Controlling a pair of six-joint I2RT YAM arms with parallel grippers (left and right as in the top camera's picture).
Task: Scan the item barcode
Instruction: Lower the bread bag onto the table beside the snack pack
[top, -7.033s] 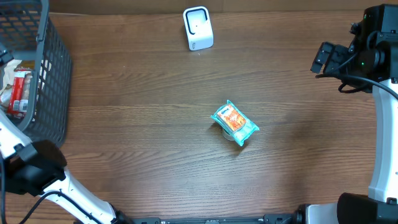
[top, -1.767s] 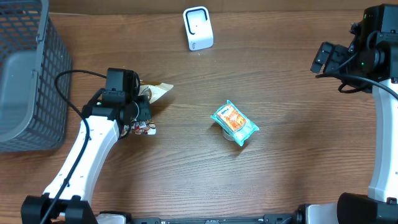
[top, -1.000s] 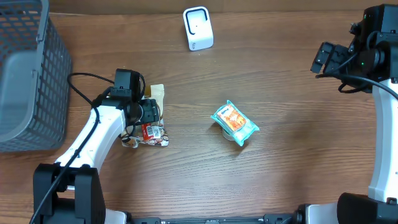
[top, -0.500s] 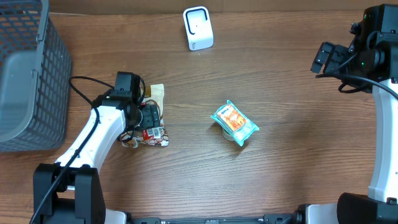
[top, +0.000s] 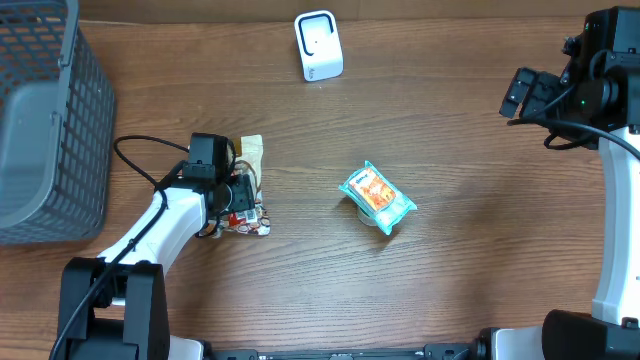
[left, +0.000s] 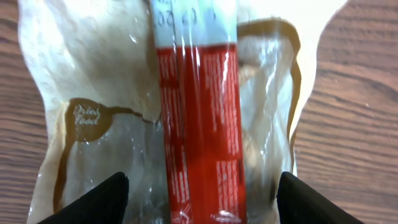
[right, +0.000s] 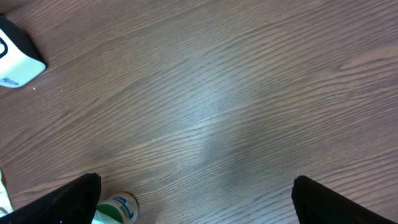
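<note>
A crinkled clear and beige bag (top: 250, 190) with a red packet (left: 199, 124) inside lies flat on the wood table, left of centre. My left gripper (top: 238, 196) is low over it. In the left wrist view the gripper (left: 202, 193) is open, with one black fingertip (left: 93, 202) on the bag's left part and the other at its right edge. The white scanner (top: 318, 45) stands at the far edge. My right gripper (top: 520, 93) hangs open at the far right, and the right wrist view (right: 199, 208) shows nothing between its fingers.
A teal and orange packet (top: 377, 198) rests on a small green and white cup (right: 115, 208) at mid table. A grey mesh basket (top: 90, 130) fills the far left. The scanner (right: 15, 59) also shows at the upper left of the right wrist view.
My left arm has moved sideways and come down low, and the bag has gone from the basket to the table. The right arm has not moved.
</note>
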